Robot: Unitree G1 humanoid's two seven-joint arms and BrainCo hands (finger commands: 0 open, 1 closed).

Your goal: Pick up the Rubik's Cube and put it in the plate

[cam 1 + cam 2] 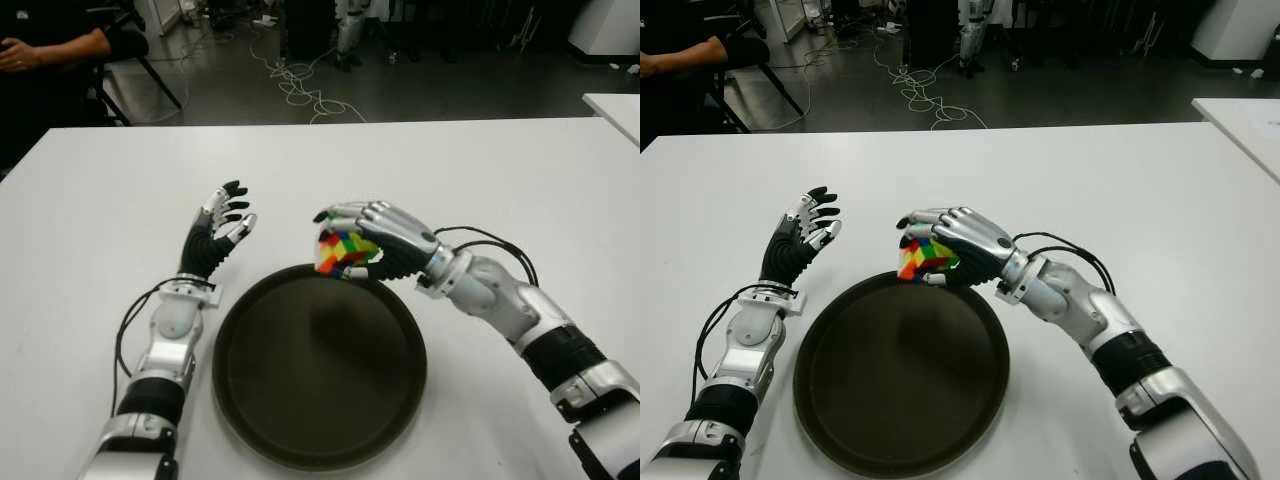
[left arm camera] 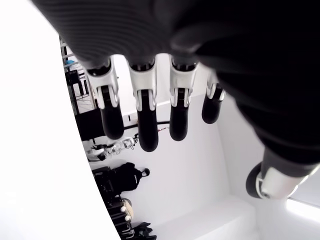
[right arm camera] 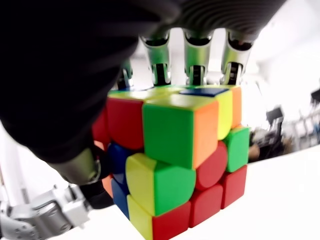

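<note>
My right hand (image 1: 352, 243) is shut on the Rubik's Cube (image 1: 340, 250), a multicoloured cube held at the far rim of the dark round plate (image 1: 320, 365). Up close, the right wrist view shows the Rubik's Cube (image 3: 175, 162) with fingers (image 3: 195, 55) curled over its top and the thumb against its side. In the right eye view the cube (image 1: 924, 258) hangs over the plate's (image 1: 902, 372) back edge. My left hand (image 1: 218, 235) shows left of the plate, fingers spread and holding nothing; the left wrist view shows its fingers (image 2: 145, 115) extended.
The white table (image 1: 100, 200) stretches around the plate. A person's arm (image 1: 50, 48) shows at the far left beyond the table, with cables (image 1: 300, 85) on the floor behind. Another white table's corner (image 1: 615, 105) shows at the far right.
</note>
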